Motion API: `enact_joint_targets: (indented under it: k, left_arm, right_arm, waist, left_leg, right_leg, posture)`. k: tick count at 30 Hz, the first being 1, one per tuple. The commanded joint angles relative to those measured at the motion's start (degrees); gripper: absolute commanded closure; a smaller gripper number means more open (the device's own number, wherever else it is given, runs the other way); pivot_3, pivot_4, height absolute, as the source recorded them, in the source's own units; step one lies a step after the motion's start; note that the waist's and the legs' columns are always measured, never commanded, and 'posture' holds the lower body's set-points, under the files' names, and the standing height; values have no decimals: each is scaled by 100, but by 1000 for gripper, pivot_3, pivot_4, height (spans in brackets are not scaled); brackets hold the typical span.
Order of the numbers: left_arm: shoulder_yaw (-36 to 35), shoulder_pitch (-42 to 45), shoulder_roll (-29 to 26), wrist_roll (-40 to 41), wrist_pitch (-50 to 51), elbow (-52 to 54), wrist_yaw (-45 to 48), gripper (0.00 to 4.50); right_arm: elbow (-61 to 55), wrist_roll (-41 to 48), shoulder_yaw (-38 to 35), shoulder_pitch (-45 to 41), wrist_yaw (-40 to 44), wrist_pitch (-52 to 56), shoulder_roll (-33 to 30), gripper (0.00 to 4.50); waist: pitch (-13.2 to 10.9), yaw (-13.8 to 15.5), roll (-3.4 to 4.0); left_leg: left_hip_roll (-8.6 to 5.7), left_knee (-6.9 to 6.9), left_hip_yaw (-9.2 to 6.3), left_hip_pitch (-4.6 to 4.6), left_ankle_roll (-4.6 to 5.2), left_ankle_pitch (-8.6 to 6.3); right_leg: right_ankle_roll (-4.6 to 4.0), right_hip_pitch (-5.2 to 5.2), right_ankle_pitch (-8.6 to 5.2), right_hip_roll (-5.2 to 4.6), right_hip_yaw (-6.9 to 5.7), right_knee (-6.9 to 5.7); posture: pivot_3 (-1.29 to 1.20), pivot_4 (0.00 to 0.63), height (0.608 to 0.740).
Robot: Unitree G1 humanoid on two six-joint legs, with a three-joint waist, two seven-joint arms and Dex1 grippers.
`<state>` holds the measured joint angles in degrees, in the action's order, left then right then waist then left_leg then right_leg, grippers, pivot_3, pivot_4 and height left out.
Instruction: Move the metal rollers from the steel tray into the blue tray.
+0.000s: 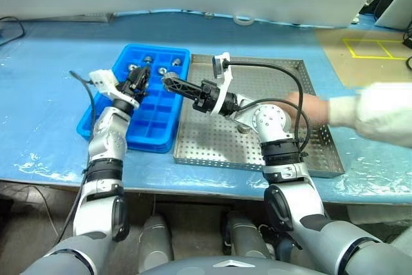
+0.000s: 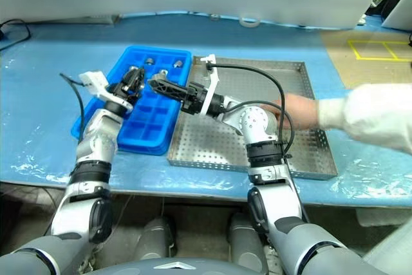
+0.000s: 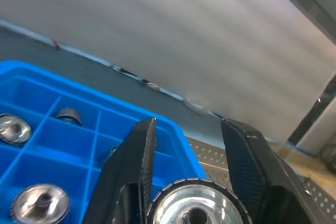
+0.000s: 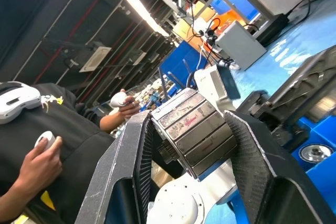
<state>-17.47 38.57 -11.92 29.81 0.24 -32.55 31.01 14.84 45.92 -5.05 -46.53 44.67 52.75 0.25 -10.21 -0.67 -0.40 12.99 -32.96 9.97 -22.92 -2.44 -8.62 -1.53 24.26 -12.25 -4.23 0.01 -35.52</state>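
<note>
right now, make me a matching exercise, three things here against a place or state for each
Things:
1. left gripper
2. hand
3. blue tray

Place or state:
a. over the steel tray
b. has rollers in its far compartments
c. shut on a roller

Pairs: 1-c, 2-a, 3-b

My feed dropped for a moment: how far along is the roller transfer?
Done: about four shiny silver metal rollers sit in the back compartments of the bright blue plastic tray. In hand: the left gripper holds another roller over that tray; the right gripper is shut on a grey ridged part. Left: placing it; a person's hand reaches into the grey perforated steel tray, where I can't count what remains.
</note>
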Motion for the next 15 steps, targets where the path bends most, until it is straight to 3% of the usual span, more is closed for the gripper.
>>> enact_joint_targets:
  k: [1,15]
  left_arm:
    - [98,418,-154,-657,-610,-751,-476,2791]
    - [224,575,-80,-1264,-1045,-1527,-864,2791]
  right_arm:
    - [-159,70,-102,-104,-50,-120,-18,2365]
    - [-176,26,-87,-47,-169,-212,-33,2365]
  waist:
    - [0,-14,0]
    - [0,-9,0]
  left_leg:
    - [0,0,0,1,0,0]
    - [-1,0,0,2,1,0]
  right_leg:
    - [0,0,0,0,0,0]
    - [0,1,0,0,2,-1]
  posture:
    - [-380,150,740]
    - [-385,150,740]
